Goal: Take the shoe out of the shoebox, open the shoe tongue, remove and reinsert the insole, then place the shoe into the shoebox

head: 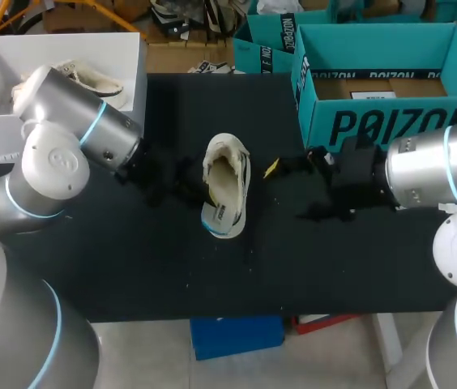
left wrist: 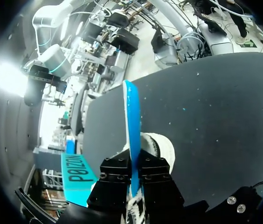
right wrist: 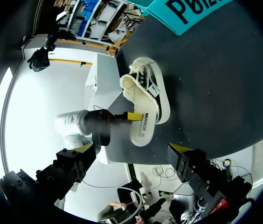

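The black table point(head: 131, 267) holds the shoe point(head: 227, 174), with the shoebox point(head: 390, 126) at its two o'clock. The left gripper point(left wrist: 134, 164) pinches the blue-edged insole point(left wrist: 131, 116), seemingly to work it. The right gripper point(right wrist: 134, 149) hovers at three o'clock with its fingers spread.

Comes to one shoe point(head: 228, 158) on the table point(head: 131, 267), one insole point(head: 222, 219), one teal shoebox point(head: 390, 121) on the table, and two arms, each bearing one gripper: left gripper point(left wrist: 134, 175), right gripper point(right wrist: 131, 148).

Big dark block letters run along the front wall of the teal shoebox point(head: 390, 121) (a brand name, which also shows in both wrist views). A white label point(head: 373, 96) lies inside it, too small to read. Small dark print on the insole point(head: 222, 212) of the shoe point(head: 237, 162) is unreadable.
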Motion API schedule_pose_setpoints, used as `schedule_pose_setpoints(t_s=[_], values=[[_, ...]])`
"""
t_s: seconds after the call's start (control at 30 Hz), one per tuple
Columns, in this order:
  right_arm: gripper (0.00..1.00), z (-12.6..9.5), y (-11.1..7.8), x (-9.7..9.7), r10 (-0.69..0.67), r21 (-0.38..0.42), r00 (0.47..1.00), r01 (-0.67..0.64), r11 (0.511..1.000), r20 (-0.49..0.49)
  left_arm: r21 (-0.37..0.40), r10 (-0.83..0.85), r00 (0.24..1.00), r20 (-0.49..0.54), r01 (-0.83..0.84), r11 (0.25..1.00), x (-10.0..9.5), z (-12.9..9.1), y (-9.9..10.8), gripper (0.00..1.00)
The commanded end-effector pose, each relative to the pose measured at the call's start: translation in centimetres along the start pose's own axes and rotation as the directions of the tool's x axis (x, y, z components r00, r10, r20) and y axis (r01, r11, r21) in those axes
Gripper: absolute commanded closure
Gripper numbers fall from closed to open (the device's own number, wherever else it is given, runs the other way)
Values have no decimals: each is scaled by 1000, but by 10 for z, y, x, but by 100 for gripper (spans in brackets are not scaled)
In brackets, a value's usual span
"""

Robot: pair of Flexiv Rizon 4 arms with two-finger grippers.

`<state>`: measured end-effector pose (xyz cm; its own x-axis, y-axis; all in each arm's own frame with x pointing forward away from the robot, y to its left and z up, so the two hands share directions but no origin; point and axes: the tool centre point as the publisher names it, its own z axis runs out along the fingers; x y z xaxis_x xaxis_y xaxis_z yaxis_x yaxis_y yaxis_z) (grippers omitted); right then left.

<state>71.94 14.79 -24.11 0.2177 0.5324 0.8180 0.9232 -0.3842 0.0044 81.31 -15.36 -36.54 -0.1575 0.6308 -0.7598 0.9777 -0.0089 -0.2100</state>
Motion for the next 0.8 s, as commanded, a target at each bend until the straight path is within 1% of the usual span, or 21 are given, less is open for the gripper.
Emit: schedule_pose_setpoints(t_s=[0.03, 0.33, 0.6, 0.7, 0.73, 0.77, 0.8], values=[[0, 1, 0, 1, 0, -1, 1000, 0, 1000, 2, -25, -5, 1000, 6, 5, 1000, 0, 8, 8, 100], [0, 1, 0, 1, 0, -1, 1000, 0, 1000, 2, -70, -28, 999, 25, 30, 997, -6, 13, 34, 100], [0, 1, 0, 1, 0, -1, 1000, 0, 1000, 2, -100, -42, 999, 24, 44, 994, -7, 17, 48, 100], [0, 1, 0, 1, 0, -1, 1000, 0, 1000, 2, -106, -48, 999, 23, 50, 993, -7, 17, 50, 100], [0, 1, 0, 1, 0, -1, 1000, 0, 1000, 2, -108, -51, 998, 22, 53, 993, -7, 16, 50, 93], [0, 1, 0, 1, 0, -1, 1000, 0, 1000, 2, -109, -55, 998, 21, 57, 992, -8, 15, 48, 67], [0, 1, 0, 1, 0, -1, 1000, 0, 1000, 2, -107, -55, 998, 22, 58, 993, -8, 14, 46, 62]])
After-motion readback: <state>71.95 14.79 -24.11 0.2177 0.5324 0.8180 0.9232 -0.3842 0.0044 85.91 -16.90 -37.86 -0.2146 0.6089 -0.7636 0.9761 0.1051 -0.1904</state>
